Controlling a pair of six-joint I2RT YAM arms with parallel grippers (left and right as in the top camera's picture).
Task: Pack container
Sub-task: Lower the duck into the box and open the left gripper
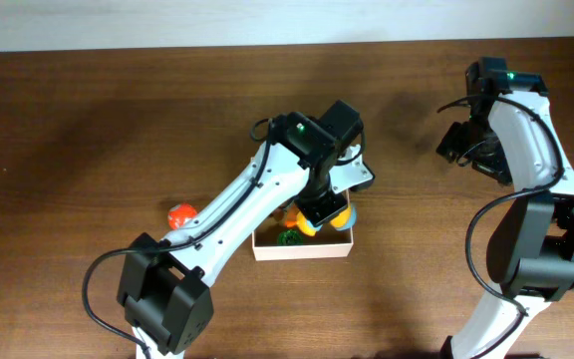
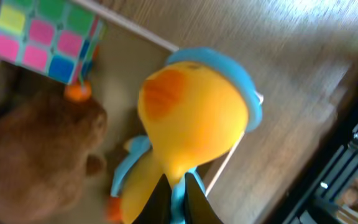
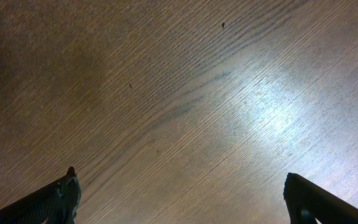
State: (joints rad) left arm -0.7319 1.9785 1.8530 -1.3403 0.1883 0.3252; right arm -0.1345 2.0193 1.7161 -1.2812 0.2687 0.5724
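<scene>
The container (image 1: pixel 302 249) is a shallow white-walled box in the middle of the table, and its thin white wall (image 2: pixel 138 32) also shows in the left wrist view. My left gripper (image 1: pixel 325 211) hangs over it, shut on a yellow duck toy (image 2: pixel 191 118) with a blue hat. The fingers (image 2: pixel 178 180) pinch the duck's blue part, and the duck hangs above the container's right side. Inside lie a brown plush toy (image 2: pixel 36 155), a pastel puzzle cube (image 2: pixel 45 37) and a green toy (image 1: pixel 289 237). My right gripper (image 1: pixel 471 150) is open and empty over bare table (image 3: pixel 180 174) at the far right.
An orange-red toy (image 1: pixel 180 214) lies on the table left of the container, beside my left arm. A small orange piece (image 2: pixel 78 92) sits between the cube and the plush. The table is dark brown wood (image 1: pixel 88 130).
</scene>
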